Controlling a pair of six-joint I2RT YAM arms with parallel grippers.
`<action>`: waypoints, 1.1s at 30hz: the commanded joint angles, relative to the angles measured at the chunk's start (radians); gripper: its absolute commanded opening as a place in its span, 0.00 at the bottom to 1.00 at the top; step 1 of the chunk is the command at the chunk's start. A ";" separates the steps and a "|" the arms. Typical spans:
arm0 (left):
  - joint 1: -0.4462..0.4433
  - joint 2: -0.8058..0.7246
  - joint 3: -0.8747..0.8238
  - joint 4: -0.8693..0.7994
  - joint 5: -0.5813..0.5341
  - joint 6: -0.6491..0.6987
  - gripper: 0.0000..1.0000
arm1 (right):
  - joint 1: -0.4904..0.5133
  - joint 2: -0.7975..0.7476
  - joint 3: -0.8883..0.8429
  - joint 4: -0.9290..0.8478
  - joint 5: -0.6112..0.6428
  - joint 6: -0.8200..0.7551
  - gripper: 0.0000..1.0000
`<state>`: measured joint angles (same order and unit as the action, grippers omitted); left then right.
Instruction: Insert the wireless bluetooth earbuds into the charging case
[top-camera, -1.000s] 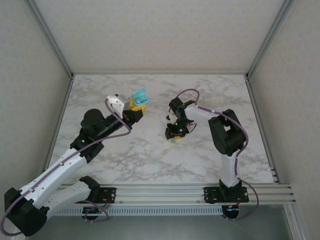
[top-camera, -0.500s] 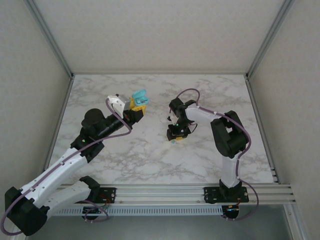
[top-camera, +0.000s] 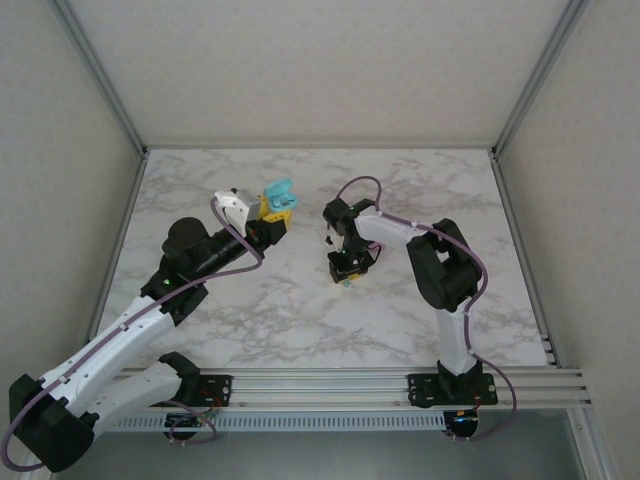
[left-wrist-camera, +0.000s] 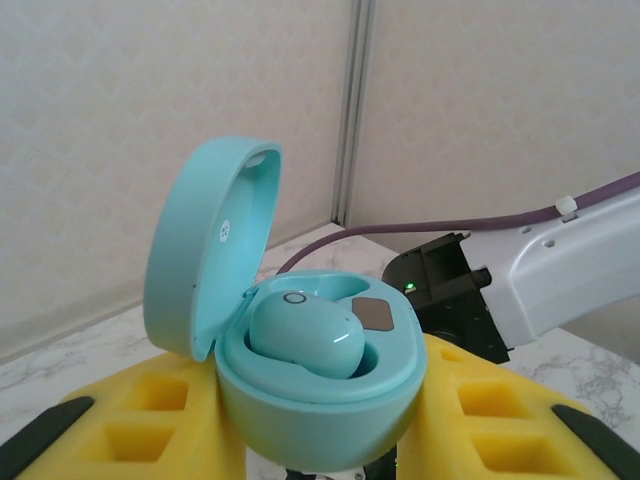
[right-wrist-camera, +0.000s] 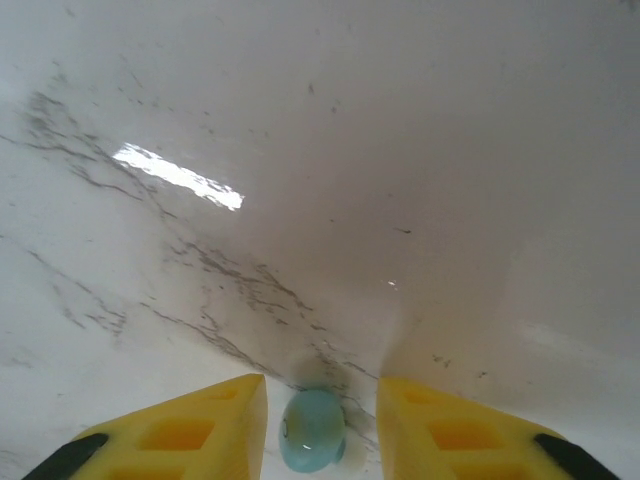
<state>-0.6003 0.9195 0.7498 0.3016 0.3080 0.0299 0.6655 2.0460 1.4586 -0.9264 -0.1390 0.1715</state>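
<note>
Now the right gripper (right-wrist-camera: 322, 388) has swung a little toward the other arm over the past second and settled low over the table (right-wrist-camera: 300, 150). Its jaws have drawn in but are not yet pressed together. The loose earbud (right-wrist-camera: 312, 432), teal and lying on the marble, sits between the two yellow fingers (right-wrist-camera: 190, 430) with a sliver of gap on each side, so nothing is pinched yet. The left gripper (top-camera: 277, 207) has not moved. It stays clamped on the open charging case (left-wrist-camera: 300, 370), held up with the lid tipped back, one seated earbud (left-wrist-camera: 305, 335) already in its well. By my reading, the pick is almost made; one more squeeze should secure the second bud.
</note>
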 joint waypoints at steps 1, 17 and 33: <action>0.000 -0.018 0.022 0.016 0.002 0.007 0.21 | 0.010 0.024 0.031 -0.048 0.025 -0.018 0.33; 0.002 -0.010 0.023 0.016 0.003 0.005 0.21 | 0.028 0.041 0.048 -0.072 0.042 0.018 0.22; 0.001 0.070 0.015 0.028 0.138 0.086 0.21 | -0.131 -0.532 0.198 0.036 -0.421 0.201 0.19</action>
<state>-0.6003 0.9771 0.7498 0.3023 0.3679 0.0769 0.5415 1.5505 1.6066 -0.9173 -0.3668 0.3157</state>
